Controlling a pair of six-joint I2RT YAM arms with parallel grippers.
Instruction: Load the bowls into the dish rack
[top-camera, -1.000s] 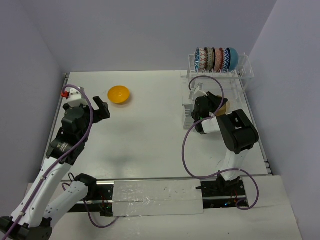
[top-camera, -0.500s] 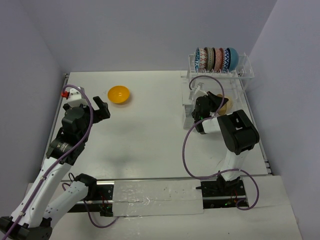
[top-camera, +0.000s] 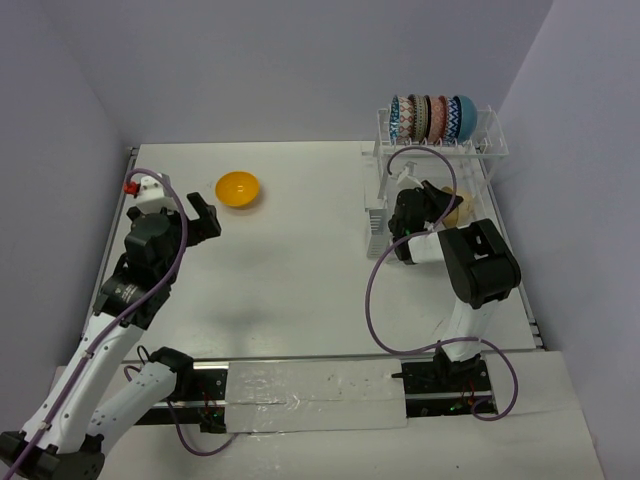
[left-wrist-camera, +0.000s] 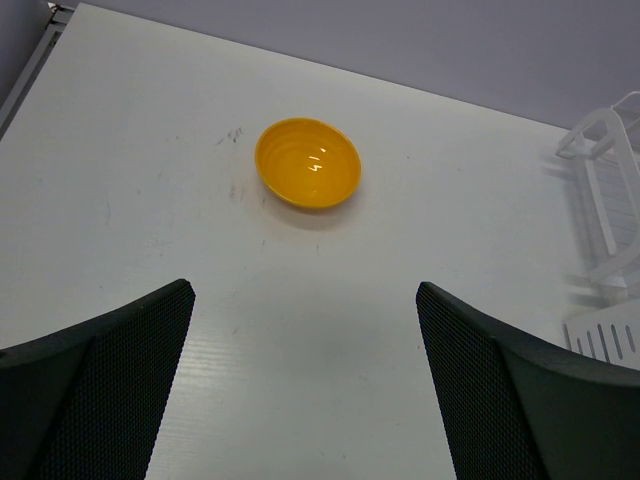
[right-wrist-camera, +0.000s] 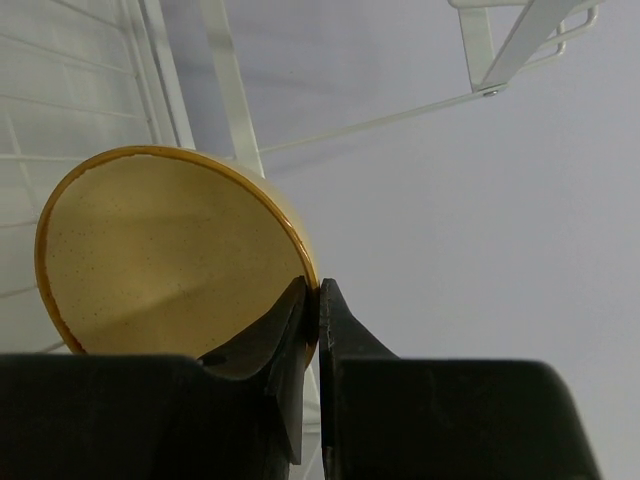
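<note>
An orange-yellow bowl (top-camera: 238, 188) sits upright on the white table at the far left; it also shows in the left wrist view (left-wrist-camera: 307, 163). My left gripper (top-camera: 203, 220) is open and empty, a little short of it. My right gripper (top-camera: 432, 203) is shut on the rim of a speckled tan bowl (right-wrist-camera: 170, 255), held on edge over the lower part of the dish rack (top-camera: 488, 148). Several patterned bowls and a teal one (top-camera: 432, 118) stand on edge in the rack's raised row.
The rack's white wires (right-wrist-camera: 232, 95) run close behind the tan bowl. A white side basket (top-camera: 377, 215) lies left of my right gripper. A red-and-white fitting (top-camera: 142, 186) sits on my left gripper. Grey walls close in the table.
My right gripper has moved slightly farther and to the right with the tan bowl, toward the rack. The left arm has not moved.
</note>
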